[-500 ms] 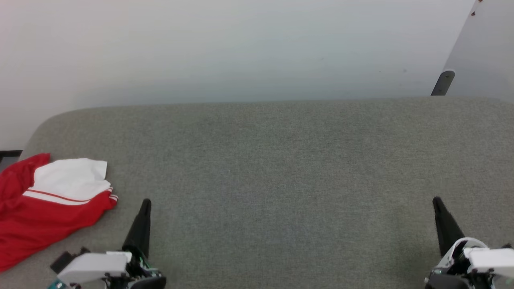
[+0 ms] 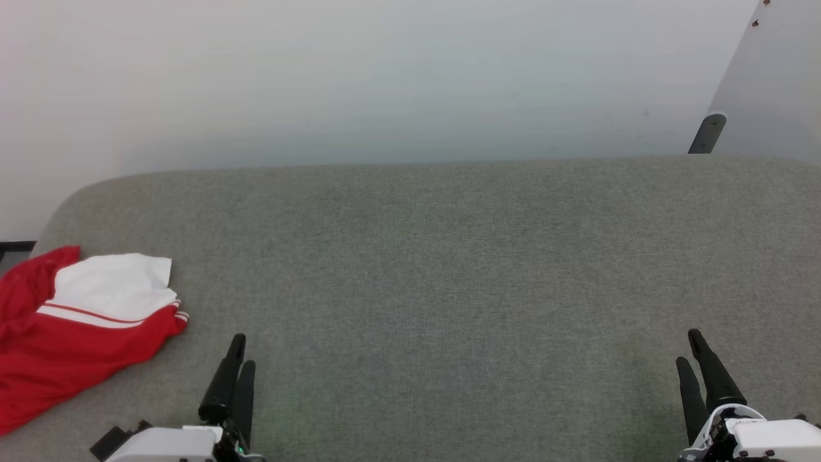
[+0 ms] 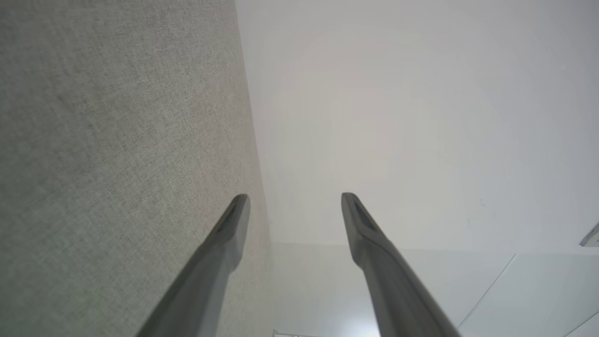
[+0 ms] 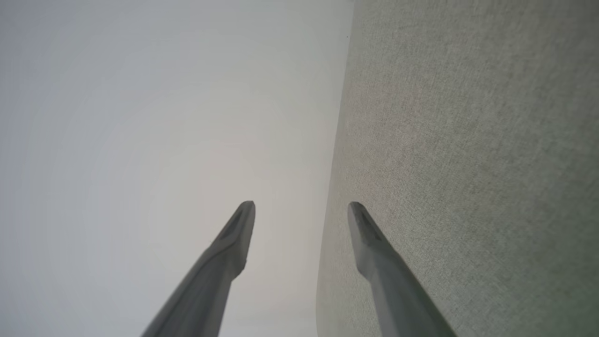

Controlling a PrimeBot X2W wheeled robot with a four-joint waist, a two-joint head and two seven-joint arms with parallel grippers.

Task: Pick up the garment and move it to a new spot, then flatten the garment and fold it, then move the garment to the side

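The garment (image 2: 70, 333) is bright red with a white panel and thin red-and-white stripe trim. It lies bunched at the far left of the grey fabric surface (image 2: 449, 276), running off the head view's left edge. My left gripper (image 2: 244, 351) hangs just right of it, not touching, and is open with nothing between its fingers (image 3: 295, 196). My right gripper (image 2: 687, 346) is at the lower right, far from the garment. Its fingers stand apart and empty in the right wrist view (image 4: 302, 204).
A pale wall (image 2: 385, 77) rises behind the rounded back edge of the grey surface. A dark post (image 2: 707, 133) with a pale panel stands at the back right. A black strip (image 2: 14, 246) shows at the left edge, just behind the garment.
Both grippers have drawn back toward the head view's bottom edge and turned, so both fingers of each now show. The garment has not moved.
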